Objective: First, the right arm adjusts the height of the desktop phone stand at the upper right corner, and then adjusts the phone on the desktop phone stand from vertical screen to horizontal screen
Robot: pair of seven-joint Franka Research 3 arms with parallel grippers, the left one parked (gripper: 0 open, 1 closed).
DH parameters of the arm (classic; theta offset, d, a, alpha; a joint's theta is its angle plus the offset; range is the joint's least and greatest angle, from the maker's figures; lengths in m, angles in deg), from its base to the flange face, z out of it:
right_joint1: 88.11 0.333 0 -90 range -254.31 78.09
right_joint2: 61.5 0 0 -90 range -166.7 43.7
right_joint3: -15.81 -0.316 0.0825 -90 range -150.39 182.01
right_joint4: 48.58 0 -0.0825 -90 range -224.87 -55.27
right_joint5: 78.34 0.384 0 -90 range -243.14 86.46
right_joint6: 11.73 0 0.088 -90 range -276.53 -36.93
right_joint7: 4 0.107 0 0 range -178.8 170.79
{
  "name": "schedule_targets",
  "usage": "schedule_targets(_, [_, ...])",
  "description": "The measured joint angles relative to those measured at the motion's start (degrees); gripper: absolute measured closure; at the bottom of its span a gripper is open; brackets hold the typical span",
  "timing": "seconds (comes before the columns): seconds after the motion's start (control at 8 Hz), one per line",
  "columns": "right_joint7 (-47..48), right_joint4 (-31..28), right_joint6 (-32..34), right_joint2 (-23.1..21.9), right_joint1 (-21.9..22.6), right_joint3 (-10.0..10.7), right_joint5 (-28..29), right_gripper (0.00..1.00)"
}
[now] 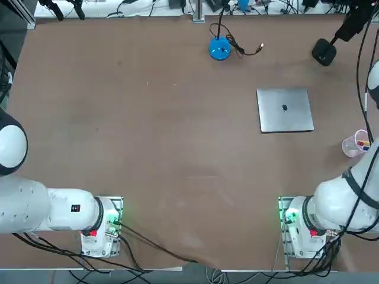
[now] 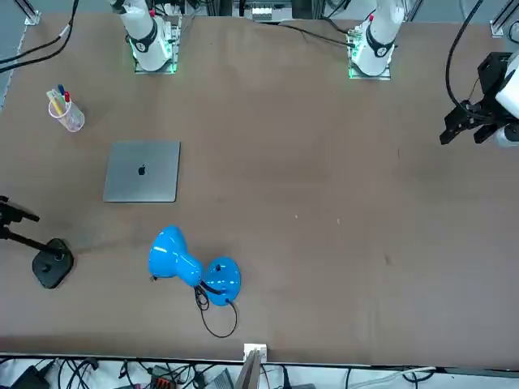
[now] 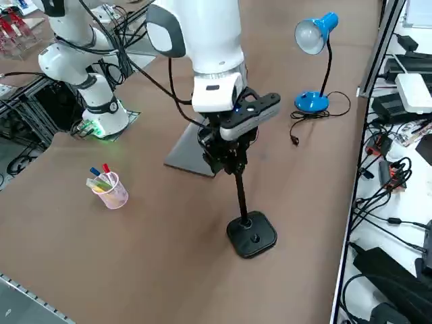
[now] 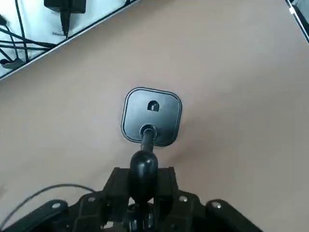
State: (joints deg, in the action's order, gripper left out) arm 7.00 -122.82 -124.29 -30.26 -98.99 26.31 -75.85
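A: A broad brown table point(image 1: 177, 148), with cable clutter along its far edge. What's hard to see?

B: The right gripper point(image 3: 226, 156). From overhead it sits at the picture's top right corner, partly cut off. The wrist view shows only dark clamp parts and a black knob crowding the bottom. I can't make out the phone as a separate slab in any view.

A: And the pincer's grip?

B: It sits at the top of the desktop phone stand point(image 3: 248, 223), fingers closed in around the head of the pole, from the side view. How wide they stand is masked by the black hardware.

A: Where's the stand?

B: At the table's far right corner, its rounded-square base point(image 4: 152, 116) flat on the surface, pole leaning slightly.

A: Room around it?

B: The base lies near the table's edge. The closed silver laptop point(image 1: 285, 110) lies nearby, the cup of pens point(image 1: 356, 142) nearer the arm's base, the blue desk lamp point(image 1: 219, 48) well apart along the far edge.
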Motion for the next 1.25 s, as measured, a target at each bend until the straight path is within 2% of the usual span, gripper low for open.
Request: schedule_targets(1.25, [0.06, -0.71, -1.33, 3.66, -0.15, -0.01, 0.00, 0.70])
